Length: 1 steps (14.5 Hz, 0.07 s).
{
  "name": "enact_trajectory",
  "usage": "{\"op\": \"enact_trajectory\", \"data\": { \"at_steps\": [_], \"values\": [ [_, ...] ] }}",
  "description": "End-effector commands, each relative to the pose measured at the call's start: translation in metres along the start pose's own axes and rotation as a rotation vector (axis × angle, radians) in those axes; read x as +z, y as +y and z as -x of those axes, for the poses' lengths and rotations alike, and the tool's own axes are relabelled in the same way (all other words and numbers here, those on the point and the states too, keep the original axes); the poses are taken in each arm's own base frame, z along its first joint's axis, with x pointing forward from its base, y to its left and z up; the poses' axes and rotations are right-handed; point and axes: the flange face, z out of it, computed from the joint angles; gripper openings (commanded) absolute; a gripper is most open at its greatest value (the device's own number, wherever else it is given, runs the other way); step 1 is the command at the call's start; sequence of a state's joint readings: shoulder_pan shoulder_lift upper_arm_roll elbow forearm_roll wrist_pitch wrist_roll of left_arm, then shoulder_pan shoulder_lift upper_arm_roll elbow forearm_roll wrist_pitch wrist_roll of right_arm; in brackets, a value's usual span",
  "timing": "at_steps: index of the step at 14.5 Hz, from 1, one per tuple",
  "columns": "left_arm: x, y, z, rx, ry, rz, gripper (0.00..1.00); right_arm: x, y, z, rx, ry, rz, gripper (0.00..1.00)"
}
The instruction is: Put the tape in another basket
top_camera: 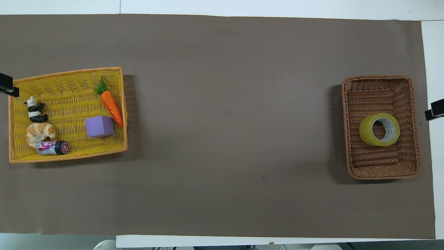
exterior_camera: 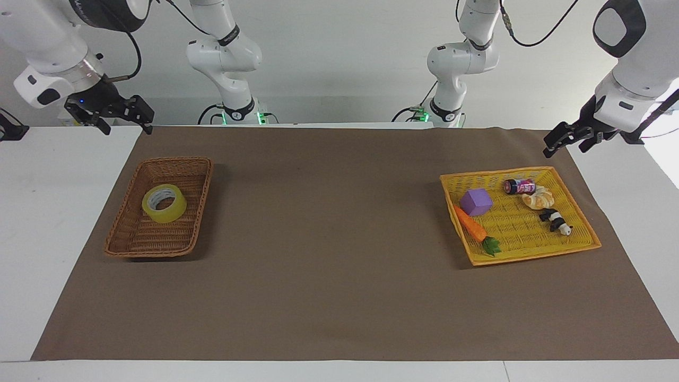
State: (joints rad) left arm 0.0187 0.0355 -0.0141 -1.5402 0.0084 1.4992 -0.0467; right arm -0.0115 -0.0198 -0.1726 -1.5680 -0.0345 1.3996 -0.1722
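While both arms hang in the air at the two ends of the table, nothing is held by either of them. Going along the facing view from its left edge, the right gripper (exterior_camera: 121,118) comes first; it is up over the corner of the brown mat (exterior_camera: 339,265) at the right arm's end, and its two fingers stand apart with nothing between them. Below this gripper and a little farther from the robots sits the wicker basket (exterior_camera: 132,241). The tape (exterior_camera: 164,203) lies flat inside it, hole upward, about in the middle of the basket, and well apart from the fingers. After a wide bare part of the mat comes the yellow basket (exterior_camera: 530,257), which lies below the left gripper (exterior_camera: 564,139). Inside it are a purple cube (exterior_camera: 476,201), a carrot (exterior_camera: 472,225), a small can (exterior_camera: 519,186), a croissant (exterior_camera: 538,199) and a panda figure (exterior_camera: 555,219); the panda is the one closest to the left gripper. This gripper hangs over the mat's edge just beside the yellow basket's corner, and its fingers are apart.
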Motion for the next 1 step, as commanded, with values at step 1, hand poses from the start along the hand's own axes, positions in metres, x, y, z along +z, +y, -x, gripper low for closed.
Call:
{"op": "enact_trajectory", "data": {
  "at_steps": [1],
  "values": [
    [-0.0014, -0.0026, 0.0088, -0.003, -0.005, -0.006, 1.00, -0.0065, 0.0029, -0.0028, 0.021, 0.009, 0.019, 1.00]
  ]
}}
